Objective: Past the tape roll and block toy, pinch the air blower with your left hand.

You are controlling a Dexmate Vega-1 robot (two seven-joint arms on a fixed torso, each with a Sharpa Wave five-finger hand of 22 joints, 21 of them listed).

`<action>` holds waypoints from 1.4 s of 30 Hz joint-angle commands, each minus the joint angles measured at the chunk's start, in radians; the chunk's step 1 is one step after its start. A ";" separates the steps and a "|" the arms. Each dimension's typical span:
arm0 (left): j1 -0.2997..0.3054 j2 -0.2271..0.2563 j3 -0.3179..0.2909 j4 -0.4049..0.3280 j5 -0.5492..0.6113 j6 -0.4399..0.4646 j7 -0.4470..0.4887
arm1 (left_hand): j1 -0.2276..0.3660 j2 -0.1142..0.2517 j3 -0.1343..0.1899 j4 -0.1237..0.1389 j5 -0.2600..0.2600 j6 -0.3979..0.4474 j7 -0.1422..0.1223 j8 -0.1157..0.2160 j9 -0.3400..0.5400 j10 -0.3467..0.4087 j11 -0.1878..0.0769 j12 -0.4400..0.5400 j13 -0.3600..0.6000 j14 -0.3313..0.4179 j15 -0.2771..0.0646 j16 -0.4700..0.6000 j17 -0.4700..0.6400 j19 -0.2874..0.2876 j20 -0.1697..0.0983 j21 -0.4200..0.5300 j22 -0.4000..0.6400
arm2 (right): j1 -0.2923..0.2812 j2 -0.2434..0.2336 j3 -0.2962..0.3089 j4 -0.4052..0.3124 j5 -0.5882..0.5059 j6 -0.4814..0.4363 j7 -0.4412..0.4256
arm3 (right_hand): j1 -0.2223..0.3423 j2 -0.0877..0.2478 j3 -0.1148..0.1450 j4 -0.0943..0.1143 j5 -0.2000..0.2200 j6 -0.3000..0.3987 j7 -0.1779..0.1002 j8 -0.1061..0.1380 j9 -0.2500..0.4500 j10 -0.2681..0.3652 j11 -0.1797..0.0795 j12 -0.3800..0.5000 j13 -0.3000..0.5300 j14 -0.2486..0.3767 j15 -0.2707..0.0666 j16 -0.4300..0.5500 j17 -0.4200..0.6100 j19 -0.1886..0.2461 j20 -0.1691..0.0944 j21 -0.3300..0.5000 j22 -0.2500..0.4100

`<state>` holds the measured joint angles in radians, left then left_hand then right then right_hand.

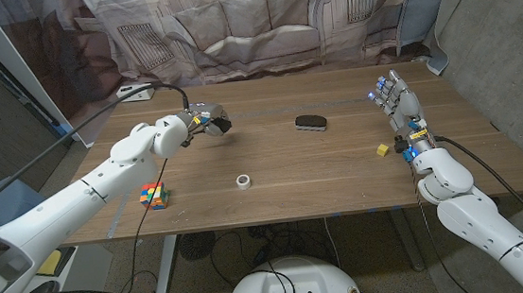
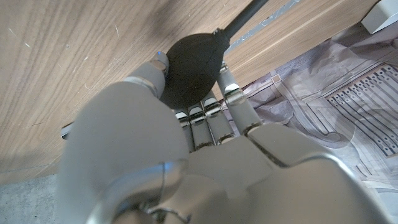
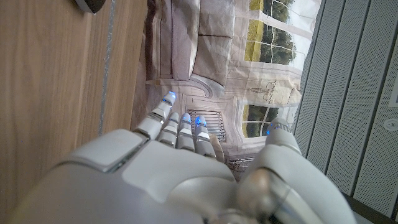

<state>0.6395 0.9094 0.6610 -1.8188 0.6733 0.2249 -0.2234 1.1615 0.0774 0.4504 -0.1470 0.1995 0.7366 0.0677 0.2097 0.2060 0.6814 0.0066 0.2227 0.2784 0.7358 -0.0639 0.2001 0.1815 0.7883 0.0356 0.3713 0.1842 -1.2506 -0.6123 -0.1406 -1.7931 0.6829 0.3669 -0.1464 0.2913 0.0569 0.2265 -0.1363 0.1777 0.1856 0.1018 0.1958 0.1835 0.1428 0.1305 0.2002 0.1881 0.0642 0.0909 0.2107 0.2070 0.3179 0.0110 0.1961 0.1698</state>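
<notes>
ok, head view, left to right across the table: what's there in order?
Block toy → left hand holding the air blower → tape roll → black oval object → small yellow block → right hand.

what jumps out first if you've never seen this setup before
The left hand held over the far left of the table, pinching a black air blower. Next, the bright multicoloured block toy near the front left edge, and the right hand standing open at the right.

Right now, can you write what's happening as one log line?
left hand: pinches air blower | right hand: open, holds nothing | tape roll: on table
</notes>
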 commanded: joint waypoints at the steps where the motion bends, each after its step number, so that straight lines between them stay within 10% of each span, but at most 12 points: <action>1: 0.005 -0.004 -0.008 0.010 -0.010 -0.010 0.026 | 0.017 0.021 0.011 -0.012 0.005 0.037 0.006 0.014 0.001 0.023 0.004 0.011 -0.002 0.019 0.001 0.005 -0.001 0.013 -0.003 0.008 0.003 | 0.004 0.004 -0.002 0.004 0.002 0.000 0.000 | 0.005 0.002 0.002 -0.003 -0.001 0.011 -0.002 -0.002 0.004 0.012 -0.001 -0.002 0.003 0.005 -0.001 -0.002 0.002 0.006 0.001 -0.001 0.003; 22: -0.002 -0.012 0.002 0.019 -0.019 -0.011 0.020 | 0.004 0.097 0.050 0.017 -0.012 0.070 0.020 0.005 -0.003 0.069 0.020 0.016 -0.013 0.081 0.009 0.016 0.004 0.055 0.005 0.029 0.003 | -0.001 0.001 -0.004 -0.001 0.005 -0.010 -0.006 | 0.007 0.004 0.001 -0.003 -0.001 0.011 -0.007 -0.002 0.004 0.013 -0.001 -0.002 0.003 0.005 -0.003 -0.002 0.002 0.007 0.001 0.000 0.003; 29: -0.002 -0.010 0.002 0.014 -0.010 -0.011 0.028 | 0.085 0.049 0.108 -0.046 -0.007 0.119 -0.006 0.005 -0.008 0.135 -0.014 0.022 -0.026 0.160 -0.032 0.009 -0.008 0.117 -0.031 0.062 0.003 | -0.006 0.005 -0.006 -0.005 0.000 -0.005 -0.010 | 0.007 0.004 0.001 -0.003 -0.001 0.011 -0.007 -0.002 0.004 0.014 -0.001 -0.002 0.003 0.004 -0.003 -0.002 0.002 0.007 0.001 0.000 0.003; 42: 0.009 -0.018 -0.001 0.010 -0.010 -0.003 0.053 | 0.175 0.033 0.145 -0.039 -0.002 0.203 -0.010 0.018 -0.008 0.207 -0.032 0.037 -0.024 0.256 -0.074 0.025 0.004 0.189 -0.066 0.107 0.003 | -0.027 0.003 0.000 -0.022 -0.004 -0.006 -0.023 | 0.008 0.005 0.001 -0.003 -0.001 0.012 -0.007 -0.002 0.004 0.014 -0.002 -0.002 0.003 0.004 -0.003 -0.002 0.003 0.007 0.000 -0.001 0.003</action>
<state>0.6412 0.8984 0.6607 -1.8034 0.6574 0.2132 -0.1860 1.3086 0.0925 0.5870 -0.1890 0.1935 0.9207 0.0587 0.2158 0.1949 0.8711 -0.0252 0.2516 0.2506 0.9370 -0.0970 0.2157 0.1799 0.9672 -0.0290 0.4705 0.1839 -1.2634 -0.6091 -0.1454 -1.8037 0.6824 0.3606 -0.1598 0.2912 0.0569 0.2265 -0.1362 0.1777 0.1929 0.0945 0.1958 0.1835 0.1501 0.1305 0.2002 0.1880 0.0678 0.0874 0.2107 0.2070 0.3179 0.0110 0.1961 0.1698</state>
